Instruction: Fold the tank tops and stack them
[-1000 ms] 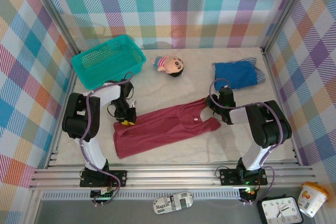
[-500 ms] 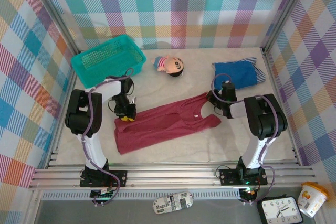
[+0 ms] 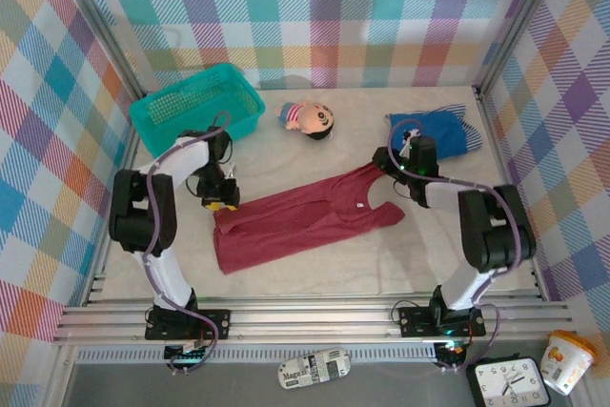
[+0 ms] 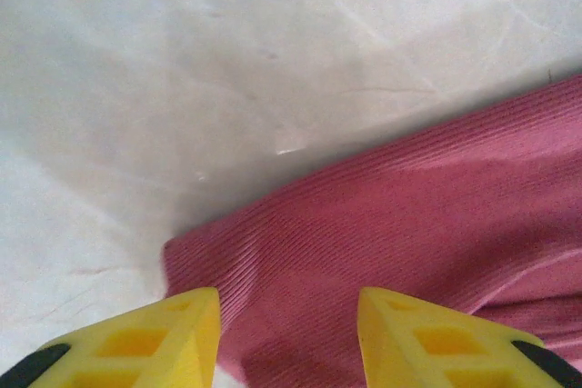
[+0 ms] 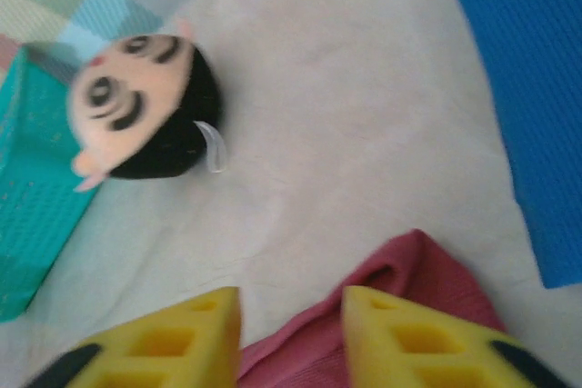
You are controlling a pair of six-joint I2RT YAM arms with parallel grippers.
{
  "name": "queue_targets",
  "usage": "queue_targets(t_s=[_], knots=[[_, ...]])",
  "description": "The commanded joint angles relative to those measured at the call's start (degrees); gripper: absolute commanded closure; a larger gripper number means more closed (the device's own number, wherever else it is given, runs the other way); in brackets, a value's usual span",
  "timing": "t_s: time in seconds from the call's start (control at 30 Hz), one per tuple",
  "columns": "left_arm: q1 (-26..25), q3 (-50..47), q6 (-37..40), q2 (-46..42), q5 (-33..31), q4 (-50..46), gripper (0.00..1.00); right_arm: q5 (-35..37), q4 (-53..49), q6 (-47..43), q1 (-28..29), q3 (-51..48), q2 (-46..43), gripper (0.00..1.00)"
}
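Overhead view of a pale surface (image 3: 315,283) with two robot arms reaching in from the near edge. A dark red tank top (image 3: 305,221) lies folded lengthwise in the middle. Its long axis runs on a slant from near left to far right. The straps and neckline point to the far right and the straight hem to the near left.

The left hand (image 3: 221,199) sits at the far corner of the hem. In its wrist view the left hand's yellow fingers stand moderately apart, with the ribbed red cloth lying flat between them and not pinched. The right hand (image 3: 389,164) is at the far strap. Its fingers are also parted, and the strap tip lies loose between them.

At the far right a folded bright blue top (image 3: 424,135) rests on a striped top (image 3: 469,140), whose edge peeks out. A teal basket (image 3: 214,135) stands far left, and a doll (image 3: 310,119) lies far centre.

The red top looks folded lengthwise and ready for its next fold. The next move probably calls for both hands to close on the cloth again and carry one part over the other, keeping the edges aligned.
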Motion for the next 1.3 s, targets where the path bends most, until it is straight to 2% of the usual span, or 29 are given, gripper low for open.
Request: queue_targets(t_s=[0.0,0.07,0.17,0.2,0.3,0.43,0.63,0.93,1.17,1.27], knots=[[2.64,-3.5,-2.1,-3.98,-0.42,0.31,0.52,-2.48,-6.68,-6.89,4.92,-0.49,-6.13,0.55],[4.34,-4.96,-2.5,-4.75,1.9,1.76,0.51,-2.75,-7.86,-8.61,9.56,-0.53,-7.98,0.49],[5.69,-6.55,-2.58,-5.2,4.3,3.66,0.5,-1.84,-10.43,-13.91,19.45,1.41,-8.47,0.37],[6.1,-6.95,-2.23,-4.91,4.71,4.27,0.5,-1.62,-11.15,-15.93,22.98,2.37,-7.95,0.3],[6.84,-7.4,-1.9,-3.55,7.75,5.4,0.5,-1.5,-12.49,-20.95,32.11,5.82,-5.06,0.28],[7.04,-6.97,-1.32,-0.96,7.05,6.11,0.5,-1.4,-15.45,-27.78,42.49,12.41,0.54,0.28],[7.04,-6.19,-1.24,1.96,7.82,6.05,0.51,-1.12,-22.72,-37.86,53.69,24.73,12.03,0.27],[6.87,-5.2,-1.66,4.87,8.56,5.53,0.59,2.02,-33.64,-51.83,60.46,41.97,28.11,0.27],[6.87,-5.42,-1.48,4.84,8.91,4.81,0.65,6.58,-41.85,-53.71,61.75,53.69,37.48,0.26],[6.8,-5.41,-1.48,5.16,9.72,4.82,0.68,8.85,-44.05,-54.31,62.17,55.27,39.96,0.28]])
